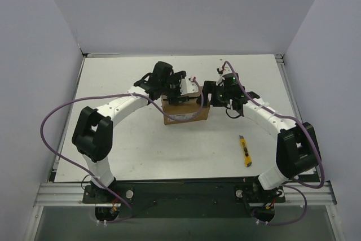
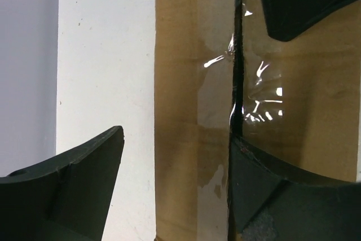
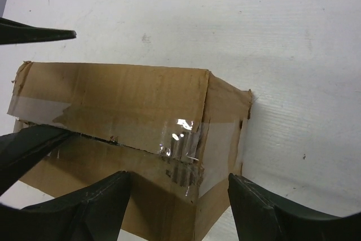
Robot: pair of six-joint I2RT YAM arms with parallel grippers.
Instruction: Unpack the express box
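Express box (image 1: 186,114) sits mid-desk (image 1: 124,150), flaps down, tape seam (image 2: 236,83) slit along top. Left gripper (image 2: 176,139) spread wide, holds nothing: one finger (image 2: 271,196) at slit seam on box top, other finger (image 2: 73,190) over bare desk beside box. Right gripper (image 3: 179,176) part shut, holding box end: one finger on top flap, other against box end. Yellow knife (image 1: 246,152) lies on desk, well apart, right side.
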